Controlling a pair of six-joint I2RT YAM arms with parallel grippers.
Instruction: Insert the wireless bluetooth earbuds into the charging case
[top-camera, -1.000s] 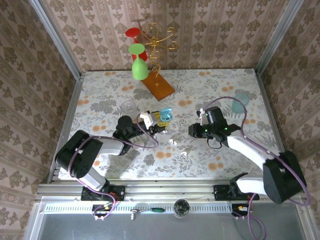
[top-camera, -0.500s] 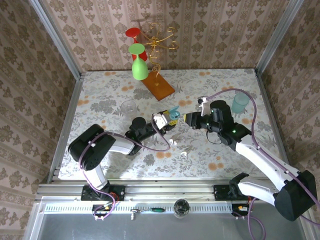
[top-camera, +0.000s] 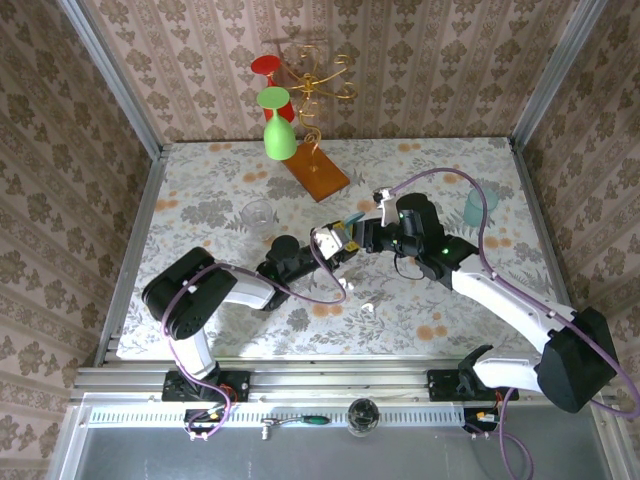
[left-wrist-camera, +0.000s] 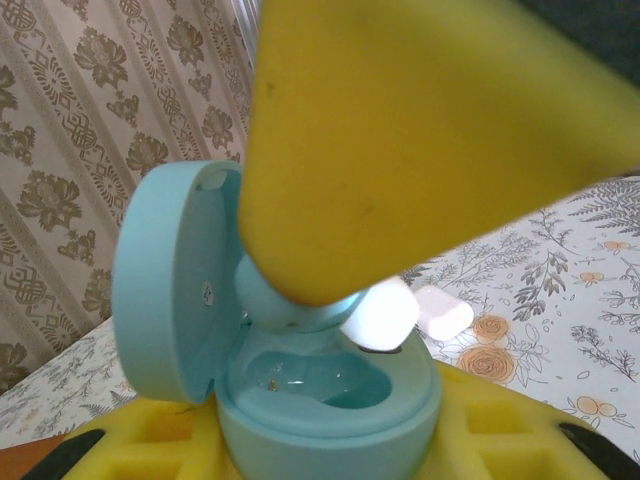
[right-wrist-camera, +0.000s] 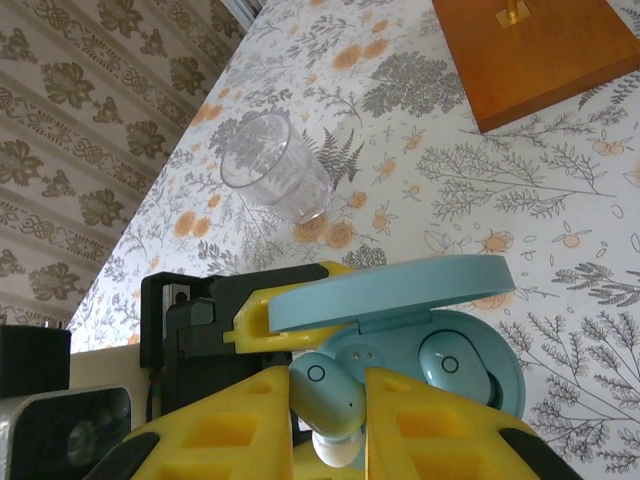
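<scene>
We see the charging case (right-wrist-camera: 505, 380) near the middle of the table (top-camera: 200, 190). It is open, with its lid (right-wrist-camera: 390, 295) swung back on the hinge. The case is pale blue, rounded and glossy. Inside there are two wells. In one well a seated earbud (right-wrist-camera: 447, 362) lies, pale blue like the case. The empty well (right-wrist-camera: 360, 356) beside it shows two small contact dots.

The left gripper (top-camera: 335, 243) is closed on the base of the case and holds it between yellow fingers (left-wrist-camera: 130, 445). The right gripper (right-wrist-camera: 332, 425) reaches in from the right. Its jaws are nearly closed and pinch the held earbud (right-wrist-camera: 328, 395) just over the empty well. We cannot tell if it already touches the rim. This earbud is pale blue and shiny, with a white soft tip.

One small white thing (top-camera: 345, 285) lies on the table just nearer than the case, and the other small white thing (top-camera: 368, 307) lies a little nearer and to the right.

A clear cup (top-camera: 258, 213) stands left of the case with nothing seen in it. A teal cup (top-camera: 480, 207) stands at the right; its inside we cannot tell.
</scene>
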